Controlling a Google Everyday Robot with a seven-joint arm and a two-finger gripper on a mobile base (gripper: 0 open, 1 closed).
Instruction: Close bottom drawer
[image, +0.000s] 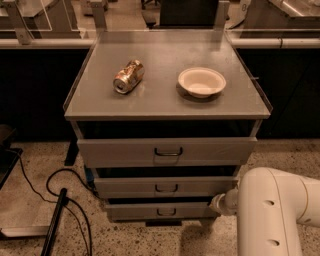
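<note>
Bottom drawer (135, 212), the lowest of three grey metal cabinet drawers, sat at the foot of the cabinet just above the speckled floor (150, 240), its low flat front panel carrying a small dark bail handle (166, 212); a dark gap showed above the panel, and what lay inside could not be seen; the robot's smooth white rounded arm (272, 210) rose from the lower right corner and bent leftward, ending in the gripper (220, 202) just beside the right end of that panel, though whether it touched the panel, and how its grip stood, could not be told; the middle drawer front (130, 188) and the taller top drawer front (115, 151) stood above, each stepped a little further forward, each with a similar dark handle; on the flat grey matte cabinet top (165, 102) a crushed, dented metallic can (128, 76) lay on its side to the left, well apart from a shallow round white bowl (201, 81) to the right, whose inside showed only bare white; black cables (62, 192) curled across the floor at the left.
</note>
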